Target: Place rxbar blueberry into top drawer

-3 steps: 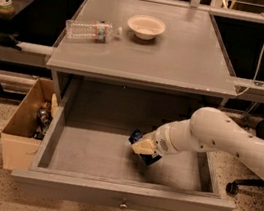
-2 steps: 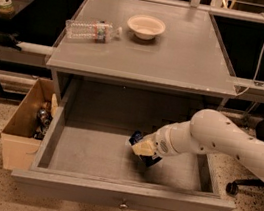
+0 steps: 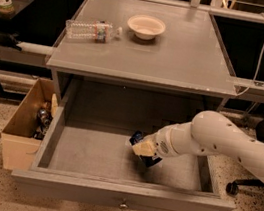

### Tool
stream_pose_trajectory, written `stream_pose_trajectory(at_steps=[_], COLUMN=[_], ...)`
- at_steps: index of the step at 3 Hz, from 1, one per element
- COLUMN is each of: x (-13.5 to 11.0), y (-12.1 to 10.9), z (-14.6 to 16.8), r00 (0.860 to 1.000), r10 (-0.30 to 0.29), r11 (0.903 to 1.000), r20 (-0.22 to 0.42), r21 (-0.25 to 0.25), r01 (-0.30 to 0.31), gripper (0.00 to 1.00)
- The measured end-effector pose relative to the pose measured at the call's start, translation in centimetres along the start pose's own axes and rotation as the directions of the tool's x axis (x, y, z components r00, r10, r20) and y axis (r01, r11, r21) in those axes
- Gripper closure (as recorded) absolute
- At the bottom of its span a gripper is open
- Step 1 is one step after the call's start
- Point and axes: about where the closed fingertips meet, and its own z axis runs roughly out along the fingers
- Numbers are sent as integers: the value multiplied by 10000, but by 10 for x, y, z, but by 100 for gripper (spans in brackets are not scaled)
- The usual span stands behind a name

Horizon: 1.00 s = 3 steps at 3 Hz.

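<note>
Found the gripper (image 3: 145, 153) low inside the top drawer (image 3: 121, 194), hardly moved since a second before. Could not tell its grip. Spotted the rxbar blueberry (image 3: 137, 138) at its tip, toward 10 o'clock; judged release pending or under way. Saw nothing else in the drawer; noted dark clutter in the cardboard box (image 3: 15, 150) at 9 o'clock.

A smooth, glossy white robot arm (image 3: 237, 144) made of thick, rounded segments. It is widest at a bulbous joint and narrows in steps towards a rounded white wrist. At its tip, the gripper (image 3: 143, 150) is pale tan above and dark beneath, and sits inside the open drawer (image 3: 121, 194), right of centre.
</note>
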Motion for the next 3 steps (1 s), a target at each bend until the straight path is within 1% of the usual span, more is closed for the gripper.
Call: stream_pose_trajectory(at_steps=[1, 2, 3], x=[-1, -3, -12], y=[2, 1, -3], z=[-1, -8, -28], r00=[9999, 9983, 9835], r10=[93, 197, 386], r11=[10000, 9998, 9992], r20=[115, 556, 1765], r21=[-11, 0, -11], r01=[-92, -198, -390], gripper=[16, 0, 0])
